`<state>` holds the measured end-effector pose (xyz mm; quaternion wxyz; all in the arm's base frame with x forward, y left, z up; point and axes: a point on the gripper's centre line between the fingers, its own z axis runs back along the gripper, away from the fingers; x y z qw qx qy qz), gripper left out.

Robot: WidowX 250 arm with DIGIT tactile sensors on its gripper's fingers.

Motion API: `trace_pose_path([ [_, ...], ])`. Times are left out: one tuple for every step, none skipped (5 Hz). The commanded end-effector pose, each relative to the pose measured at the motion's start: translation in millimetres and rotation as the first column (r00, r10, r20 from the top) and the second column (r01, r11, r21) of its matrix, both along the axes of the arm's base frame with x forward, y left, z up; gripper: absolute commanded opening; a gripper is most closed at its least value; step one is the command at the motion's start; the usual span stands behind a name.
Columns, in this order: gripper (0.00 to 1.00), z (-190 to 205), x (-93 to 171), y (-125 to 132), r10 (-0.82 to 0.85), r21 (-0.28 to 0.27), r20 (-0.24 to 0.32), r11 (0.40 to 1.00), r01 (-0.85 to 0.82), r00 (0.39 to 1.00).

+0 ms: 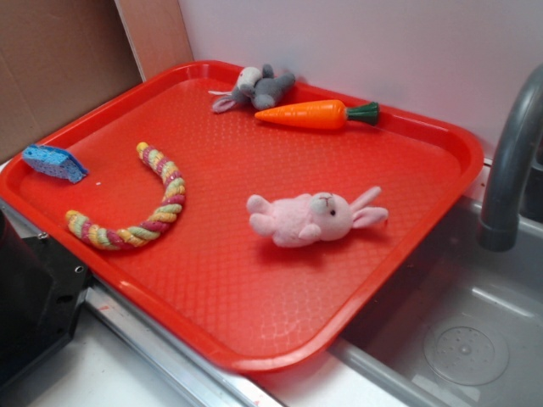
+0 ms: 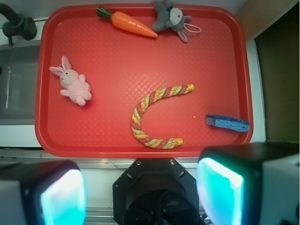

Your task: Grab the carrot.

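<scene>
1. The carrot (image 2: pixel 127 23) lies at the far edge of the red tray (image 2: pixel 140 56), touching a grey plush mouse (image 2: pixel 169 18).
2. The end effector (image 2: pixel 140 187) hangs off the tray's near edge, well apart from the carrot, spread wide, empty.

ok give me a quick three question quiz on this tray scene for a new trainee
1. True or false: the carrot is already held by the gripper.
2. Multiple choice: which toy lies closest to the carrot's pointed tip? A) pink bunny B) grey plush mouse C) blue sponge
3. Fill in: the striped rope lies curved on the red ____.

Key:
1. False. In the wrist view the fingers sit wide apart with nothing between them, well back from the carrot at the tray's far edge.
2. B. The mouse lies right beside the tip.
3. tray.
</scene>
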<state>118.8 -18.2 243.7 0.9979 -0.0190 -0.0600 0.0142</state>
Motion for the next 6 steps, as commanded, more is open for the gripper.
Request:
trace_pose_path([
  [1.0,0.0,0.0,0.0,0.0,0.0,0.0,1.0,0.0,1.0],
  [1.0,-41.5,50.0,12.5,-0.211,-0.009,0.052,0.977,0.211,0.976],
  [1.0,-58.1,102.2,8.8,-0.249,0.064,0.087,0.968,0.244,0.965],
  [1.0,-84.8,152.4,6.6,-0.332,0.104,0.115,0.942,0.321,0.936],
  [1.0,-124.1,202.1,-7.9,-0.419,0.12,0.121,0.906,0.406,0.9],
  [1.0,-152.5,241.7,-30.3,-0.509,0.127,0.166,0.86,0.494,0.845],
])
